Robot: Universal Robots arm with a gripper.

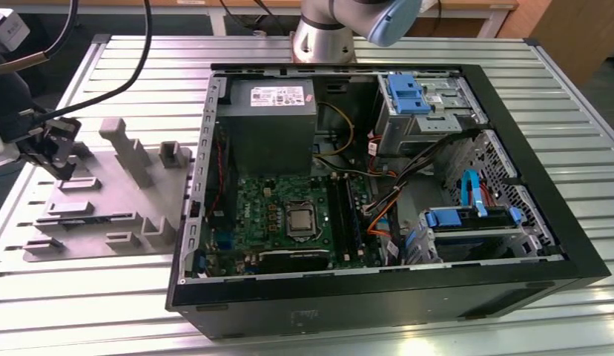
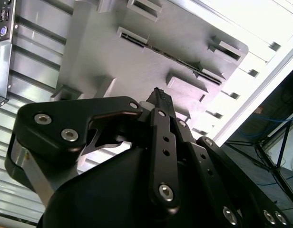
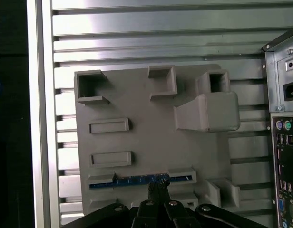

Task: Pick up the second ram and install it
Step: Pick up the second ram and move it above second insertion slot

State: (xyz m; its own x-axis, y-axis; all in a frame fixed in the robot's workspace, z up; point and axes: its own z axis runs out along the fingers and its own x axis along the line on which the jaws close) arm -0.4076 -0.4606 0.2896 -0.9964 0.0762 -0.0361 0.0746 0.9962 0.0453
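Second ram (image 3: 132,181) looks thin, stiff, fragile, so pinch its top edge mid-length; your end effector (image 3: 156,187) is clenched.

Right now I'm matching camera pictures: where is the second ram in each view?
Exterior view: second ram, dark strip in the grey fixture.
First wrist view: blue strip in the fixture slot.
Second wrist view: probably the thin dark line across the fixture.
Landmark: the fixture.

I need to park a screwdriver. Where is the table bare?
The table is bare beyond the fixture plate and in front of it, left of the computer case in the exterior view. Crowded: the plate, with the gripper at the memory stick.
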